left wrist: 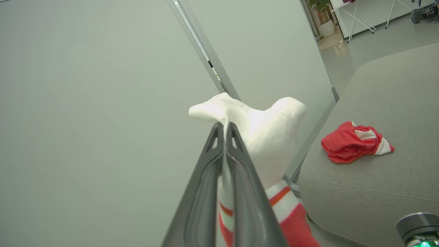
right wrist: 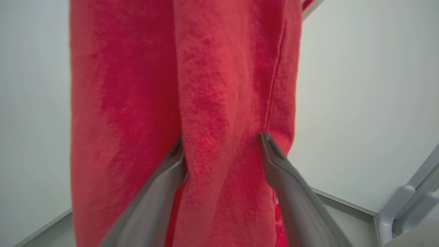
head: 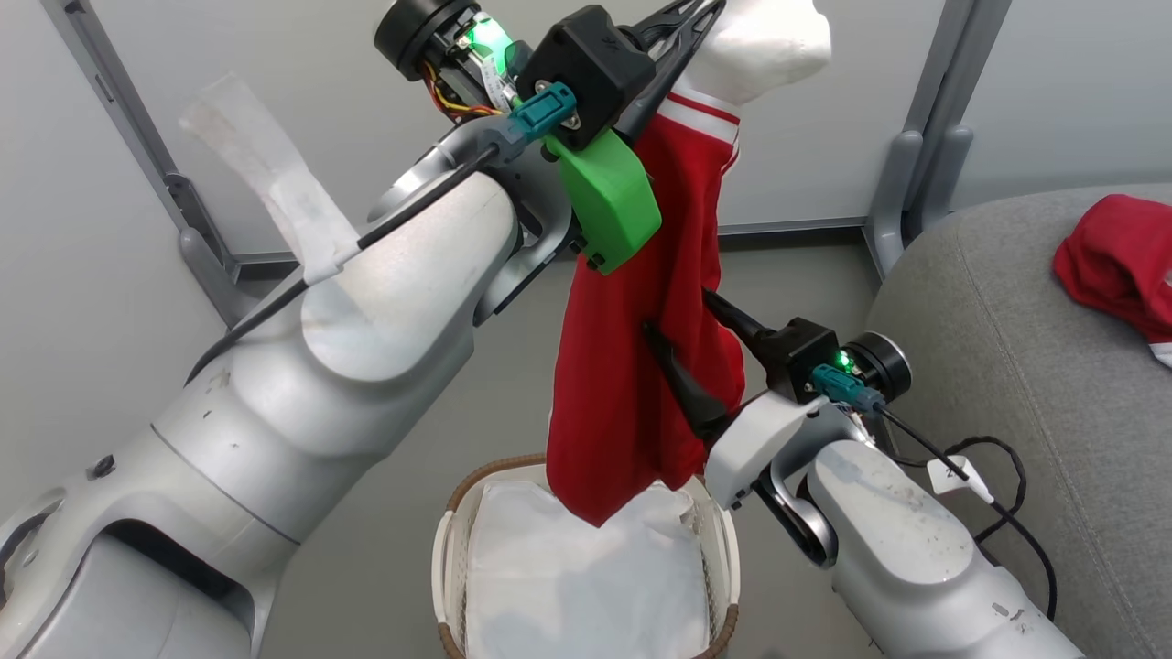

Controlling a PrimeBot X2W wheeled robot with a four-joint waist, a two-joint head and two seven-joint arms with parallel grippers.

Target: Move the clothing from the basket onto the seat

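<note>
A red garment with a white top and white stripe trim hangs from my left gripper, which is raised high and shut on its white part. The garment's lower end dangles just above the white basket, where the white cloth liner lies. My right gripper stands open at the garment's middle, and a fold of red cloth bulges between its fingers. A second red garment lies crumpled on the grey seat at the right.
A pale partition wall with grey metal posts stands behind the basket and beside the seat. A black cable loops off my right forearm near the seat's edge. Grey floor surrounds the basket.
</note>
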